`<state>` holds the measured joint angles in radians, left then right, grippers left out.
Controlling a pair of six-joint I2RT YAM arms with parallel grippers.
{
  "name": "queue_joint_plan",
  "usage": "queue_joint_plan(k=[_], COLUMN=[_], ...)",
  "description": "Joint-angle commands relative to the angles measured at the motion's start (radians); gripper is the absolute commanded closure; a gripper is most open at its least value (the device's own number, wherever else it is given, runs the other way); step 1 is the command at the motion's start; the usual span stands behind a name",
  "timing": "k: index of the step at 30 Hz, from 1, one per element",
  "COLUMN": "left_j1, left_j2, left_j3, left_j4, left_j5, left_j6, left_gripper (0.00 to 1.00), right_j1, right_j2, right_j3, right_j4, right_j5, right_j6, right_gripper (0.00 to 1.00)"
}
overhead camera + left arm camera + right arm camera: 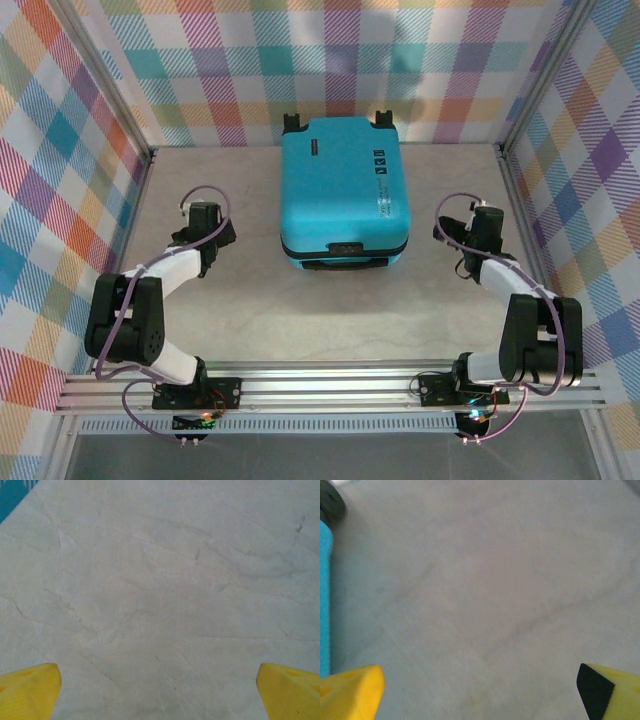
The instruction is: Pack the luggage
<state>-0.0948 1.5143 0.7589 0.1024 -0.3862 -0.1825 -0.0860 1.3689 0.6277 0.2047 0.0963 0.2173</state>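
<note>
The luggage is a turquoise hard-shell suitcase lying flat and closed in the middle of the table, wheels toward the back wall, black handle at its near edge. My left gripper hovers over bare table to its left, open, with nothing between its yellow fingertips. To the right of the suitcase my right gripper is open too, and its yellow fingertips frame bare tabletop. A turquoise strip of the luggage and one black wheel show at the left edge of the right wrist view.
The table is pale marbled stone, fenced by plaid-patterned walls and an aluminium frame at the near edge. Open tabletop lies on both sides of the suitcase and in front of it.
</note>
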Motion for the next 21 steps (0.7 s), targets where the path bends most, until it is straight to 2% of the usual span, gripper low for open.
queue_joint_plan(k=[1, 3, 7, 9, 11, 12, 13, 14, 15, 17, 21], left_j1=[0.006, 0.01, 0.008, 0.006, 0.018, 0.018, 0.025, 0.037, 0.041, 0.039, 0.04], left_j2=[-0.036, -0.039, 0.02, 0.017, 0.041, 0.08, 0.062, 0.041, 0.055, 0.057, 0.064], left_j3=[-0.06, -0.116, -0.262, -0.304, -0.36, -0.405, -0.433, -0.43, -0.418, -0.36, -0.365], left_j4=[0.209, 0.266, 0.567, 0.639, 0.749, 0.901, 0.922, 0.87, 0.87, 0.762, 0.787], left_j5=[-0.055, -0.061, 0.027, 0.077, 0.129, 0.143, 0.169, 0.179, 0.186, 0.232, 0.232], left_j6=[0.089, 0.094, 0.141, 0.157, 0.157, 0.175, 0.172, 0.152, 0.155, 0.172, 0.174], left_gripper=[0.0, 0.0, 0.0, 0.0, 0.0, 0.0, 0.0, 0.0, 0.0, 0.0, 0.0], right_j1=[-0.01, -0.011, -0.012, -0.002, 0.024, 0.035, 0.048, 0.059, 0.062, 0.061, 0.066], right_j2=[0.003, 0.014, 0.071, 0.079, 0.126, 0.179, 0.166, 0.147, 0.17, 0.167, 0.159], right_j3=[-0.069, -0.106, -0.138, -0.162, -0.29, -0.315, -0.296, -0.257, -0.253, -0.204, -0.209], right_j4=[0.21, 0.276, 0.369, 0.434, 0.723, 0.842, 0.78, 0.667, 0.705, 0.596, 0.598], right_j5=[-0.01, -0.026, -0.088, -0.163, -0.251, -0.263, -0.262, -0.238, -0.244, -0.206, -0.195], right_j6=[-0.036, -0.038, -0.06, -0.108, -0.179, -0.192, -0.213, -0.219, -0.219, -0.206, -0.207], right_gripper=[0.01, 0.01, 0.01, 0.01, 0.01, 0.01, 0.01, 0.01, 0.01, 0.01, 0.01])
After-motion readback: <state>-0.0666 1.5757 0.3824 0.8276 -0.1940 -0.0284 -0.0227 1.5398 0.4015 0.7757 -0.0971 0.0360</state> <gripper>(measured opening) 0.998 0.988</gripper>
